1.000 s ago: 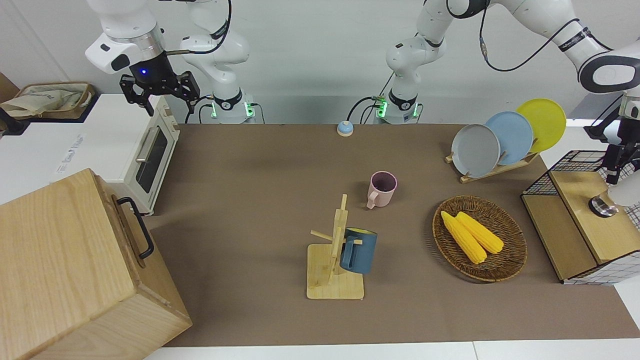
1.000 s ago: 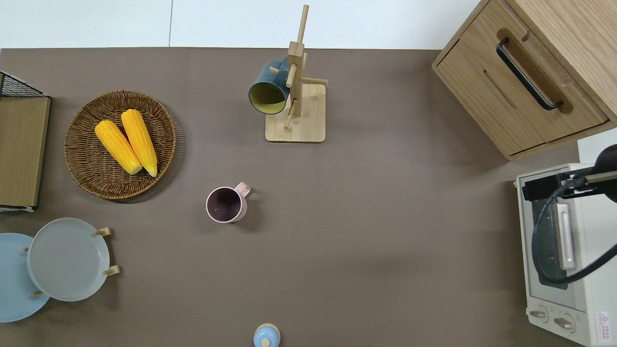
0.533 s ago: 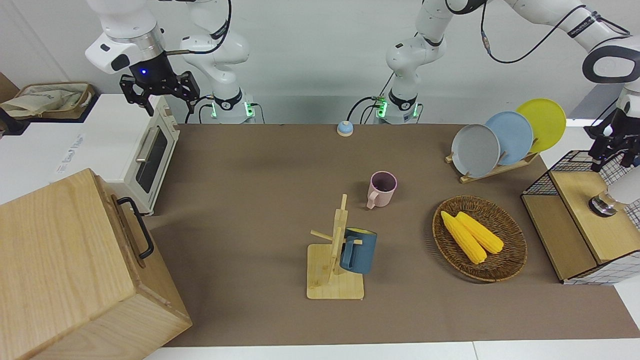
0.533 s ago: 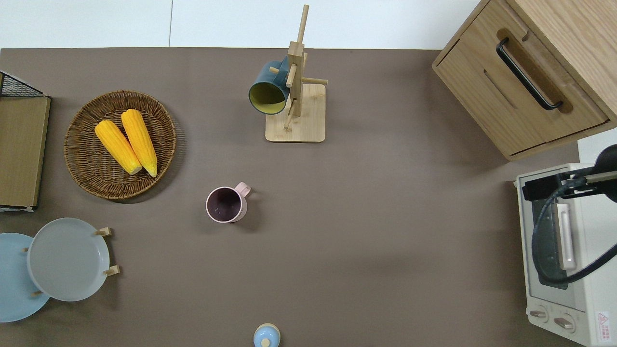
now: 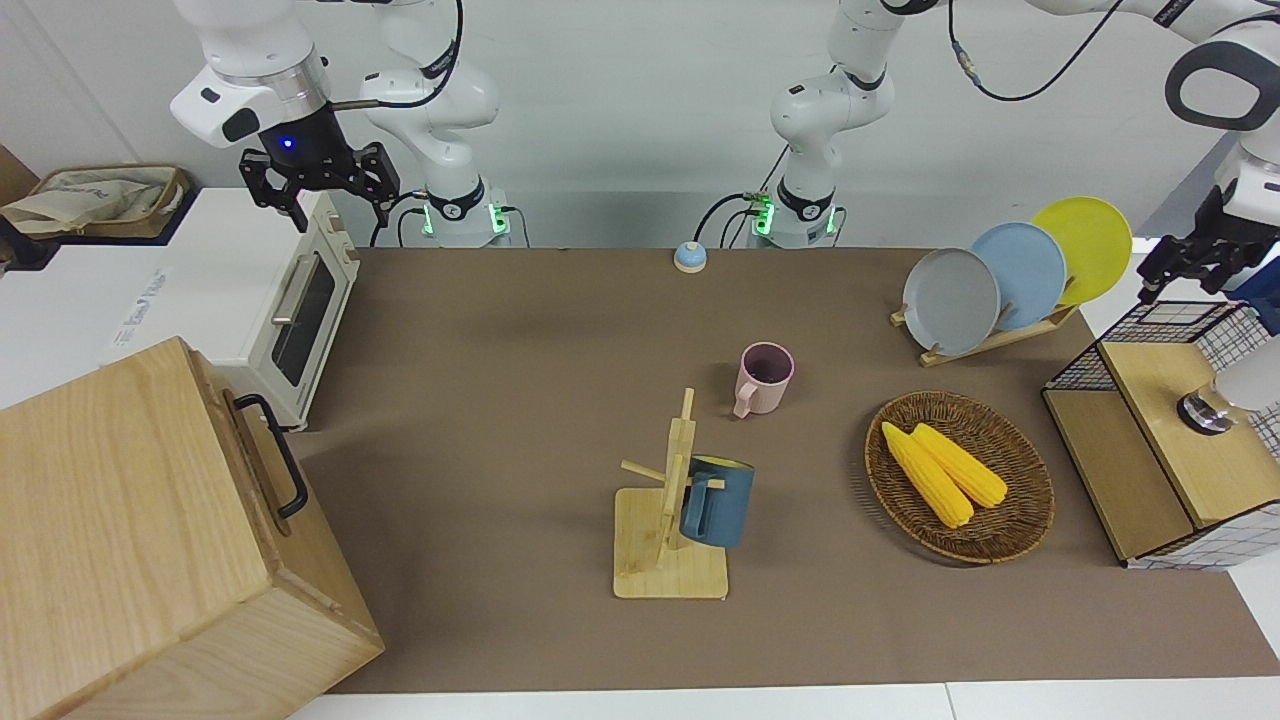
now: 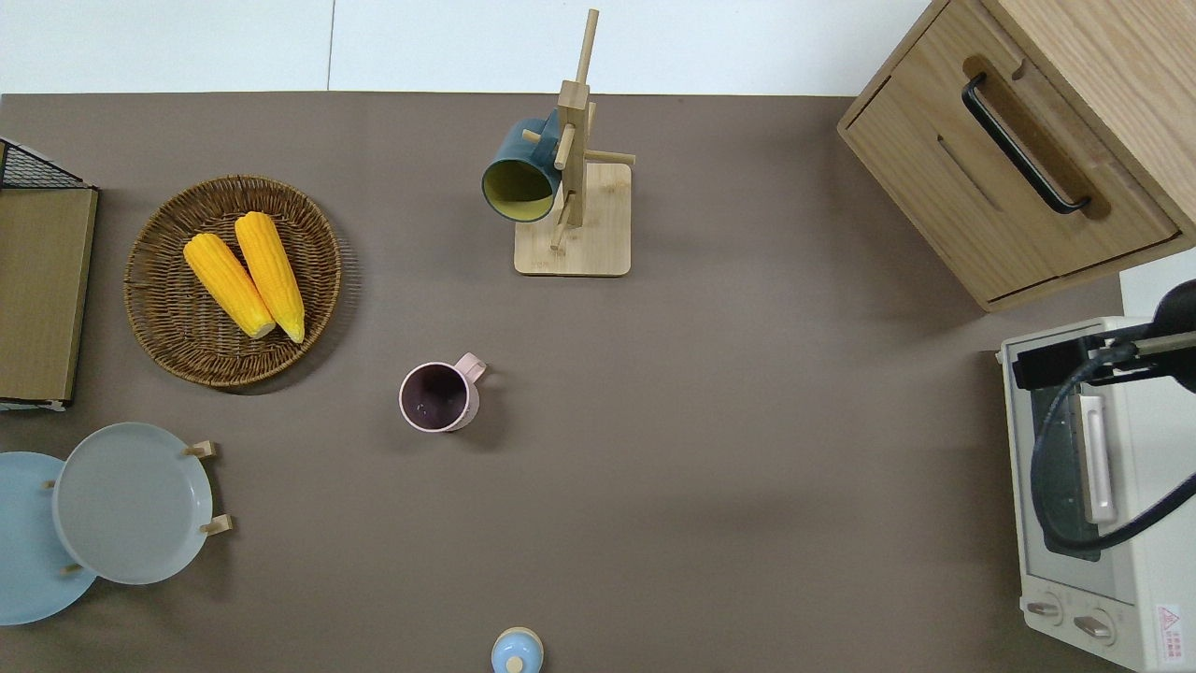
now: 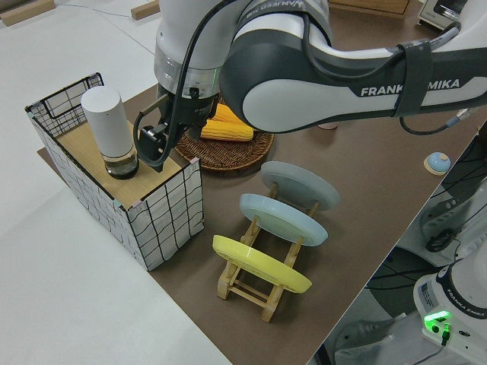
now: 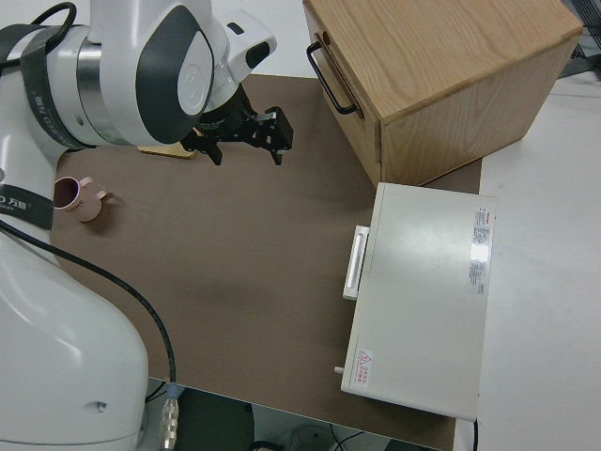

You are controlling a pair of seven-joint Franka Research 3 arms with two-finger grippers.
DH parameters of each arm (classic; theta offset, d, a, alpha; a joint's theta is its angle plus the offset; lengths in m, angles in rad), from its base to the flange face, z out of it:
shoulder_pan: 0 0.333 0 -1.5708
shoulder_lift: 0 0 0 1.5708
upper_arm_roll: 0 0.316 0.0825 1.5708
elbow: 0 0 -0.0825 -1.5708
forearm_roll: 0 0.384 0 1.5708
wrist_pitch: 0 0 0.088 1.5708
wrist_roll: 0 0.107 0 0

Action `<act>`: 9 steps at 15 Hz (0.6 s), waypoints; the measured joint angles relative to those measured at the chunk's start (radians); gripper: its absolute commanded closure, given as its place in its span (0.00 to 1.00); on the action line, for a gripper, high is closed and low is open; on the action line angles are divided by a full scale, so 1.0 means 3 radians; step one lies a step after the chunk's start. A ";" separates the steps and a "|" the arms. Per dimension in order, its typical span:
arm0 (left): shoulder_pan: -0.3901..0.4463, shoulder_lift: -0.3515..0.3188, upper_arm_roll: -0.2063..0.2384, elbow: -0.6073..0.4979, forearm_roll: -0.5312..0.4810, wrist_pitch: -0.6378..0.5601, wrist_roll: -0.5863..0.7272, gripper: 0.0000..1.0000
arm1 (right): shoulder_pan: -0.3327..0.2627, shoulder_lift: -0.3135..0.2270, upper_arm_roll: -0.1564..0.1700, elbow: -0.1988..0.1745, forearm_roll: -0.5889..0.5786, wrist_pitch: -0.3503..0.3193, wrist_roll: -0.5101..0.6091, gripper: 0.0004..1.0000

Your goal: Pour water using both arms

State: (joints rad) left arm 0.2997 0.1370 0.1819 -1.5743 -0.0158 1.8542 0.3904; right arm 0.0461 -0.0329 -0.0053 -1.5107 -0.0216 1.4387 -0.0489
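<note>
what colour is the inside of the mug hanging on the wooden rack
Yellow-green inside the dark blue mug, hung on the wooden peg rack; the overhead view shows it best.

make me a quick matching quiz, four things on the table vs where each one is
Things:
1. blue mug
2. corn cobs
3. grey plate
4. white bottle

Places:
A. in the wicker basket
B. on the wooden shelf in the wire crate
C. hanging on the wooden mug stand
D. standing upright in the plate rack

Pairs: 1-C, 2-A, 3-D, 4-B
</note>
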 measured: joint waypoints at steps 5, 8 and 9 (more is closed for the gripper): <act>-0.0523 -0.0271 -0.0104 0.0011 0.0078 -0.0627 -0.0528 0.00 | 0.0000 0.0000 0.0000 0.0000 0.0000 0.0000 0.0000 0.01; -0.0699 -0.0372 -0.0267 0.0011 0.0079 -0.0792 -0.0691 0.00 | 0.0000 0.0000 0.0000 0.0000 0.0000 0.0000 0.0000 0.01; -0.0718 -0.0385 -0.0345 0.0011 0.0079 -0.0826 -0.0749 0.00 | 0.0000 0.0000 0.0000 0.0000 0.0000 0.0000 0.0000 0.01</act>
State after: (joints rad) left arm 0.0842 0.0215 0.0784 -1.5709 0.0078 1.6064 0.1655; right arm 0.0461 -0.0329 -0.0053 -1.5107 -0.0216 1.4387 -0.0489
